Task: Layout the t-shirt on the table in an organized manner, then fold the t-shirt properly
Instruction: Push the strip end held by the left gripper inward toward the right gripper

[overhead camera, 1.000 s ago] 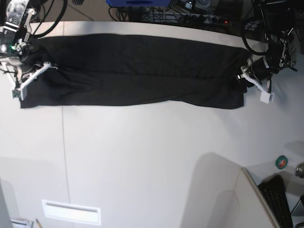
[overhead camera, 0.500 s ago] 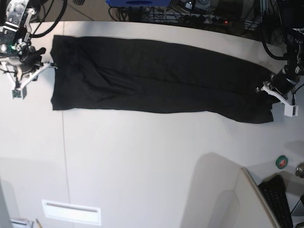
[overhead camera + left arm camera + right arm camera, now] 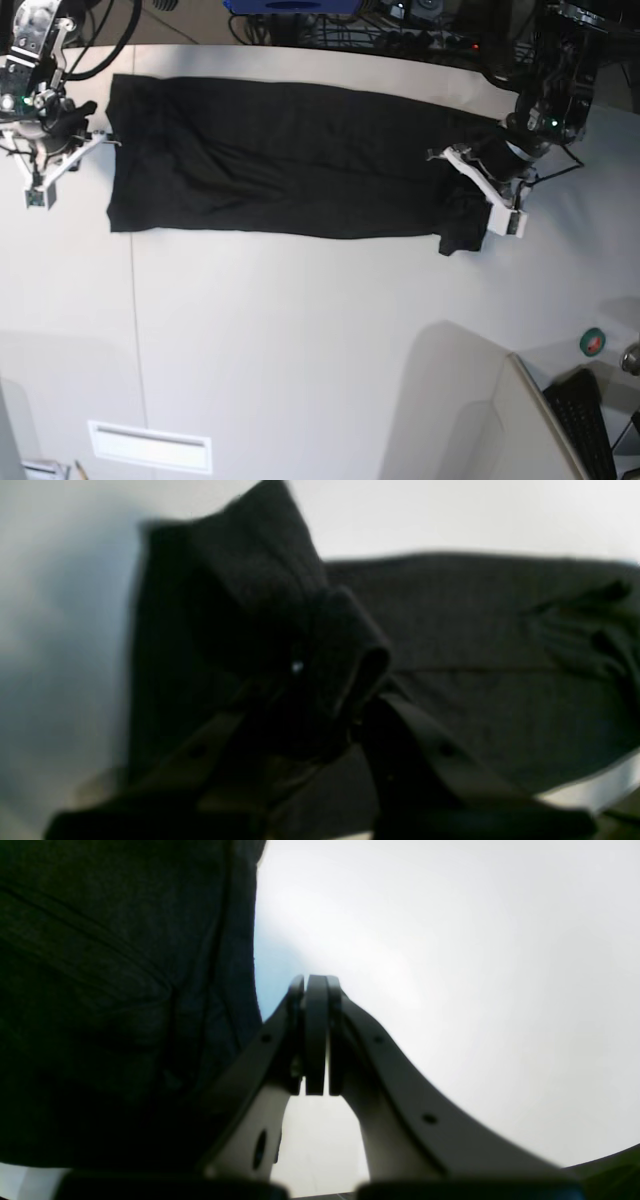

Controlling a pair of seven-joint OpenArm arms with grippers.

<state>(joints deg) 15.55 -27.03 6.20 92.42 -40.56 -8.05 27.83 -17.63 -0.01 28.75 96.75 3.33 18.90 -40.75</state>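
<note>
The black t-shirt [image 3: 290,160] lies stretched in a long band across the far part of the white worktop [image 3: 300,340], plain dark side up, no print showing. The left end effector [image 3: 480,185] is clenched on one end of the t-shirt: in the left wrist view a bunched, lifted fold of cloth [image 3: 300,645] sits pinched between its dark fingers [image 3: 415,740], and the remaining fabric spreads flat beyond and to the side of it. In the base view that gathered end hangs in a small crumpled flap just below the end effector. The right end effector [image 3: 100,140] is clenched on nothing; the right wrist view shows its fingertips [image 3: 316,1035] pressed together over bare worktop, with the t-shirt's straight edge just beside them, not between them. A thin dark seam line [image 3: 135,330] crosses the worktop below the right end effector.
</note>
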